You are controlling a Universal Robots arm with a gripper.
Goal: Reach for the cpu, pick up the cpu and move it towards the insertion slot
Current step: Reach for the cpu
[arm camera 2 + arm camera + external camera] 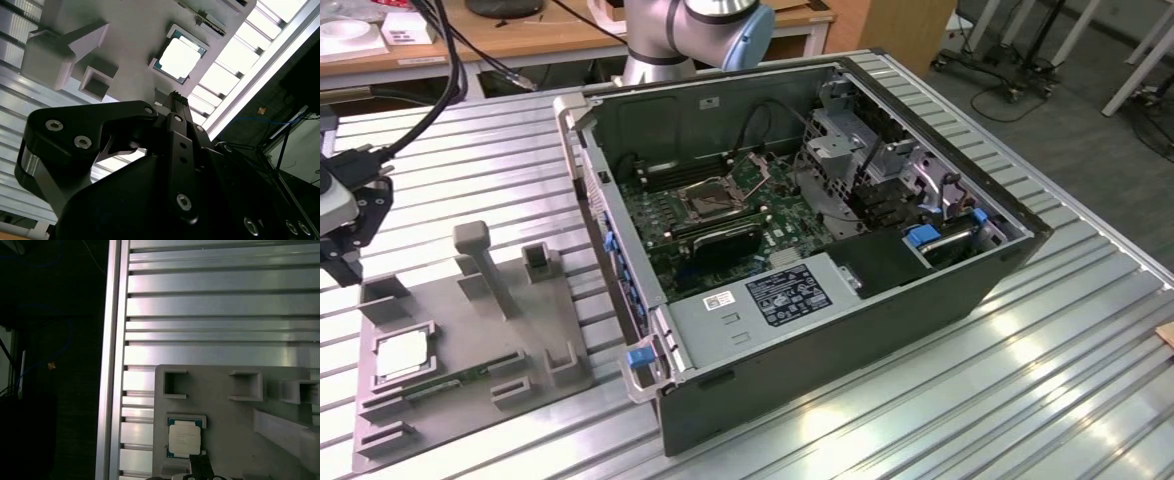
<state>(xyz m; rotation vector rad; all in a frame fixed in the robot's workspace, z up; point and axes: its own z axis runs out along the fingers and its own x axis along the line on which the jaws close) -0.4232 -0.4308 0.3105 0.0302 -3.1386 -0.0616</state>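
Our claw (175, 100) hangs apart from the cpu (177, 59), which lies flat in a recess of the grey holder (467, 330) near the edge of the table (1067, 330). The claw is clenched, with nothing in it. An off-centre descent could catch the recess wall and tilt the chip.

You were in a robotics lab: a slotted aluminium bench (1067, 340) bore an opened computer tower (814, 250), with a wooden desk (520, 38) at its eleven o'clock and wheeled stands (994, 75) at one o'clock.
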